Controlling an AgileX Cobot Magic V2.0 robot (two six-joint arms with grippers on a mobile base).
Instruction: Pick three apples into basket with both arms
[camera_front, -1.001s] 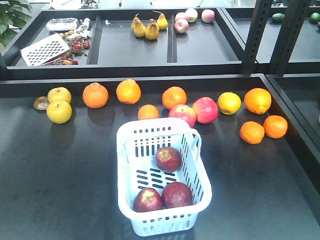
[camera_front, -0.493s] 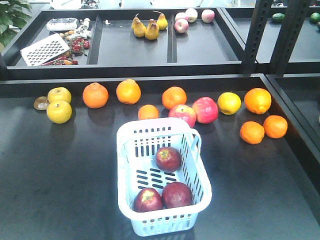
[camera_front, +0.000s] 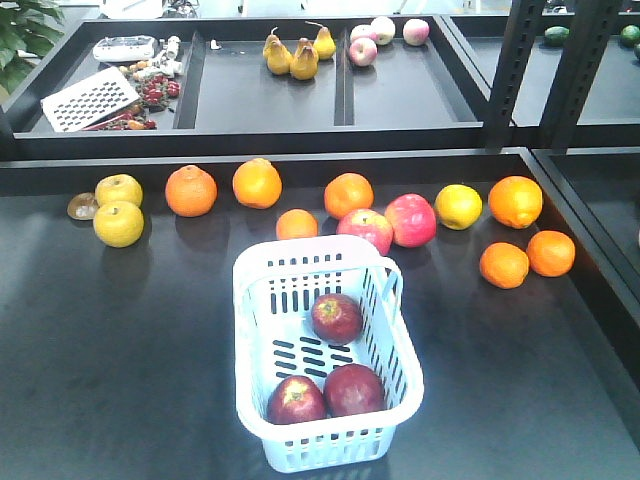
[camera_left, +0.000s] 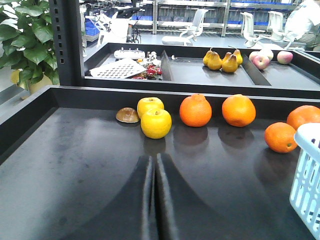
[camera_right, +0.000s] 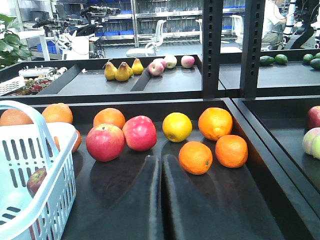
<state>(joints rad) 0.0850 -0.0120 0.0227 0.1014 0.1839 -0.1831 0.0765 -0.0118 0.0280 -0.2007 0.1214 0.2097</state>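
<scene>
Three apples, dark red, sit inside the basket (camera_front: 400, 345) in the middle of the table: one near-left (camera_front: 296, 400), one far (camera_front: 337, 318), one near-right (camera_front: 354, 390). They look firm, fairly heavy, smooth-skinned and easy to bruise, best gripped across the widest part. Left gripper (camera_left: 153, 200) and right gripper (camera_right: 161, 200) both have their fingers pressed together on nothing.

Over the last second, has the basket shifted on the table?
No. The basket keeps its far rim just below the small orange, with all three apples placed as before.
</scene>
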